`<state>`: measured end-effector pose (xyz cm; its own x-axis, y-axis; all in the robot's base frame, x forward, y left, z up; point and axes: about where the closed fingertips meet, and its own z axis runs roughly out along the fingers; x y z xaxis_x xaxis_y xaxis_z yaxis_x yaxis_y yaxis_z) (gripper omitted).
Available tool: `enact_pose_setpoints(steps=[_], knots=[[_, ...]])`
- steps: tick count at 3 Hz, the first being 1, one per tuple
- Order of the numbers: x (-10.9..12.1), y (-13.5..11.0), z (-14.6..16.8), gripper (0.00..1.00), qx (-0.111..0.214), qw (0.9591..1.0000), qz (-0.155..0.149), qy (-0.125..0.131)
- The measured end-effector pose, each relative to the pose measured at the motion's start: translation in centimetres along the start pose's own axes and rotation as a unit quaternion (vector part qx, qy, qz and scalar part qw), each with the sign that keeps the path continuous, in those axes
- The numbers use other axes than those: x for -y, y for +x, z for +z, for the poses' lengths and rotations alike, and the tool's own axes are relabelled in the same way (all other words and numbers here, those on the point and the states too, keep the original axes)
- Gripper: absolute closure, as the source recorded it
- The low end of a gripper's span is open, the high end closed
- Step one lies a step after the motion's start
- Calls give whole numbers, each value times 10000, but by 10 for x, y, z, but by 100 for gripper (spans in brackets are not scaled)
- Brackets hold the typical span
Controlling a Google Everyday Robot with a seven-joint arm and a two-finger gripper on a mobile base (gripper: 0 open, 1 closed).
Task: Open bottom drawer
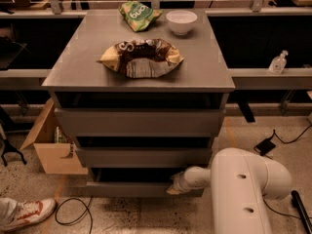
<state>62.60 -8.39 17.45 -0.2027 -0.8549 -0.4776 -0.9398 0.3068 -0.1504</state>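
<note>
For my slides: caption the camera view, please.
Robot's claw at the front top edge of the bottom drawer.

Lab-like workroom: speckled floor (29, 182), cardboard box (54, 156) left, sanitiser bottle (278, 62) right; gripper (174, 187) at bottom drawer (126, 189), lower centre

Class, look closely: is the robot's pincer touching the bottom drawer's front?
Yes. In the camera view the pincer overlaps the top edge of the bottom drawer near its right end, no gap showing.
</note>
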Motion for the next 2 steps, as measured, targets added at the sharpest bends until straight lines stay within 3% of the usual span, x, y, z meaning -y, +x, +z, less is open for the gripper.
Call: enact_pose_setpoints(steps=[1,2], knots=[[-23,4,-18,100,8,9992,295,-270],[-23,4,-18,100,8,9992,295,-270]])
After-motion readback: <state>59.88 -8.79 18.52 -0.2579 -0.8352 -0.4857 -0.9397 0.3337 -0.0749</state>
